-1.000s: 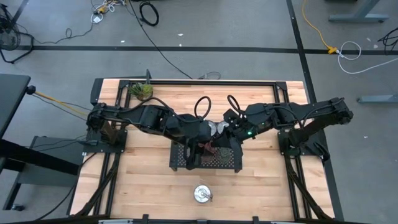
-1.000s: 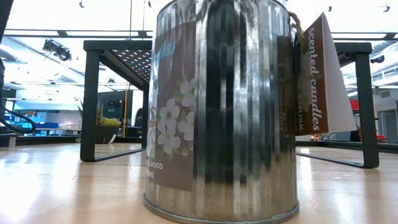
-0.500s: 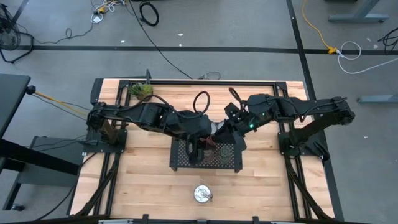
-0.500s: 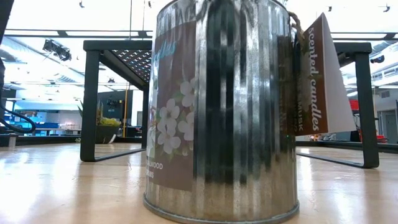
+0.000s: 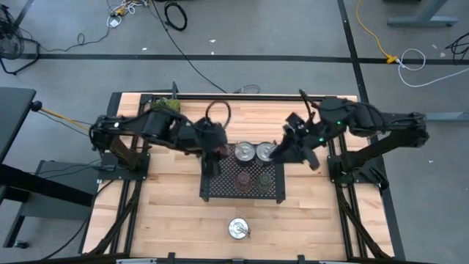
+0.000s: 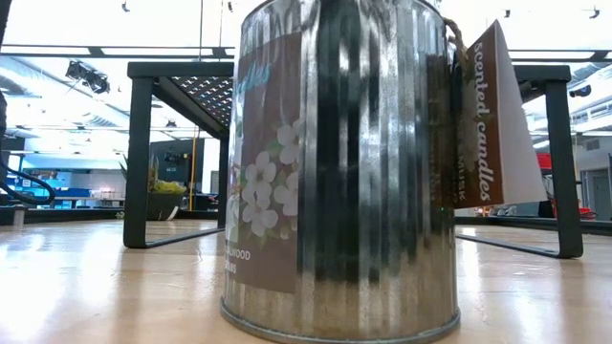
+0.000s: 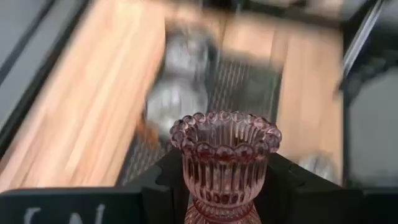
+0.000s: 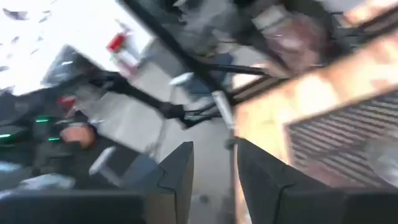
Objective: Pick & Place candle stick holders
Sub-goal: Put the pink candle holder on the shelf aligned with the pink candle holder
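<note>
My left gripper (image 5: 212, 160) stands over the left edge of the black mesh tray (image 5: 220, 192) and is shut on a reddish glass holder (image 7: 225, 155). My right gripper (image 5: 282, 152) is open and empty at the tray's far right corner; its fingers (image 8: 177, 171) have nothing between them. Two silver cups (image 5: 244, 152) (image 5: 262, 152) stand on the tray's far part. Two tinted glass holders (image 5: 244, 176) (image 5: 262, 178) stand on its middle. A third silver cup (image 5: 237, 229) with a paper tag stands on the table near the front edge and fills the low view (image 6: 339, 162). My left gripper pinches the reddish glass holder by its ribbed body below the beaded rim (image 7: 205, 180), one finger on each side. The holder stands upright between the fingers, rim up. Its foot is cut off by the picture's edge.
A small green plant (image 5: 167, 107) stands at the table's far left. The tray stands on thin black legs (image 6: 139, 153) above the wooden table. There is open table to the left and right of the tray and along the front edge.
My left gripper has drawn back from the tray's middle toward the table's left and far edge, with the glass holder between its fingers. My right gripper has pulled off the tray toward the right and far edge, which uncovers the two silver cups.
</note>
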